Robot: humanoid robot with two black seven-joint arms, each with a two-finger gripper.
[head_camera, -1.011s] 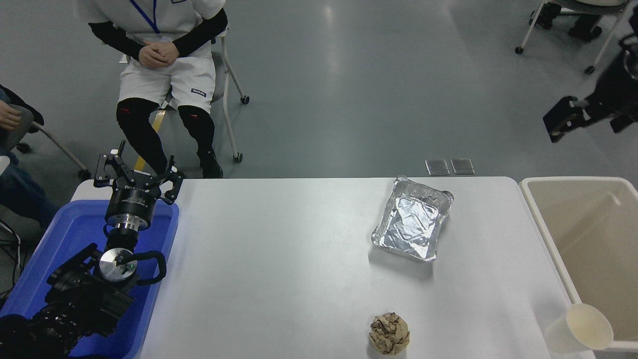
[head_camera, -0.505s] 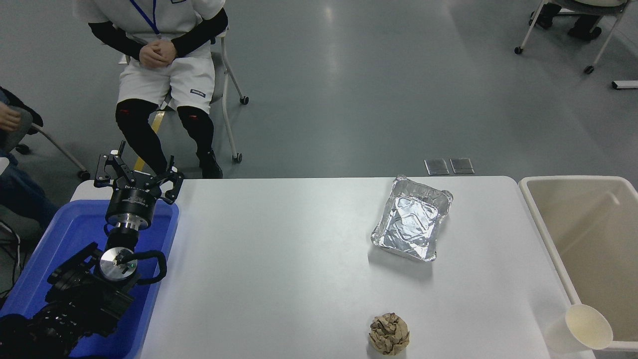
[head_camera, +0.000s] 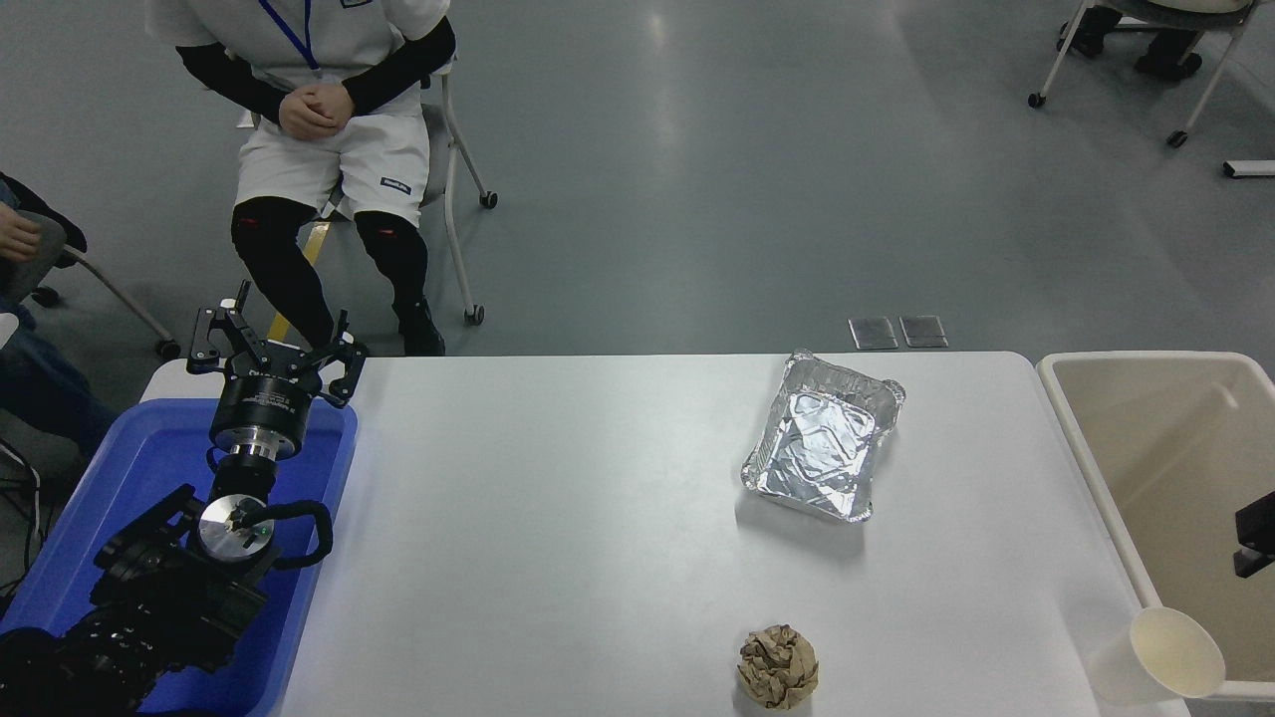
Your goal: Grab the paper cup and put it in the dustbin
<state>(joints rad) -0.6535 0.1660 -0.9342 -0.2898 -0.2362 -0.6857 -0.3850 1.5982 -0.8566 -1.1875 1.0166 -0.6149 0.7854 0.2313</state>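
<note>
Left tool (head_camera: 271, 351) open, parked over blue tray (head_camera: 120, 478); right tool (head_camera: 1255, 533) barely visible at right edge, state unclear.

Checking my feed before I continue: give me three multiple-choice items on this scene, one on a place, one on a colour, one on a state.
1. Where is the paper cup?
A. at the table's near right corner, by the dustbin
B. in the foil tray
C. in the blue tray

2. The crumpled paper ball is
A. silver
B. brown
C. blue

3. The left gripper is
A. shut on the cup
B. holding the ball
C. open, empty

Answers: 1 A, it sits against the bin's rim. 2 B, brown creases. 3 C, fingers spread over the blue tray.
</note>
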